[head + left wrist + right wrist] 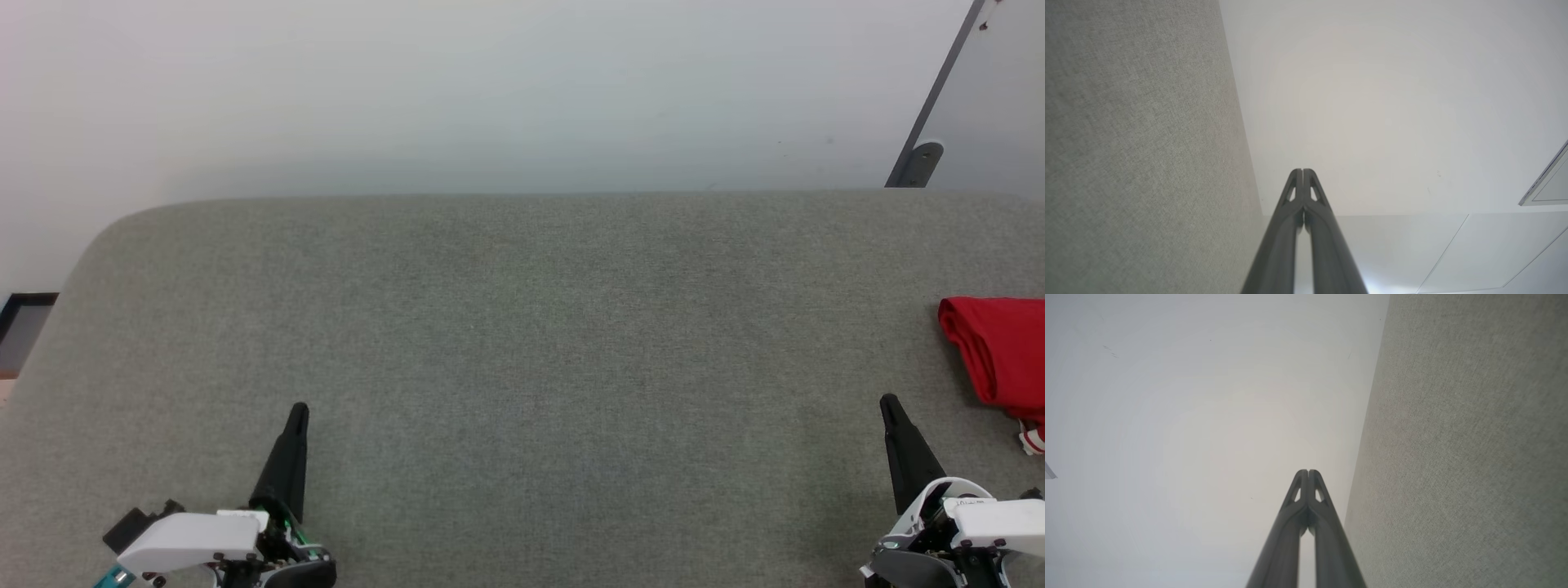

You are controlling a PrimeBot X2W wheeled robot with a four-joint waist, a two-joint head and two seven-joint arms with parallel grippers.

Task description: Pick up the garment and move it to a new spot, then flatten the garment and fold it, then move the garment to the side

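The grey fabric-covered counter point(522, 327) carries the red jersey-style garment point(1000, 347) at its right edge, neatly folded, though cut off by the frame. The right gripper point(891, 408), near it, and left gripper point(299, 412) show jaws pressed together, empty; with the garment folded and at the side, both can stay still.

The garment point(992, 347) lies on the table point(522, 327) at its right side, running out past the head view's right edge. The right gripper point(888, 402) is just to its left and a little nearer the robot, apart from it. The left gripper point(299, 411) is over the table's near left part, level with the right gripper and well apart from both it and the garment. Behind the table's far edge stands a wall point(490, 98), and a slanted bar point(918, 163) rises before it at the far right.
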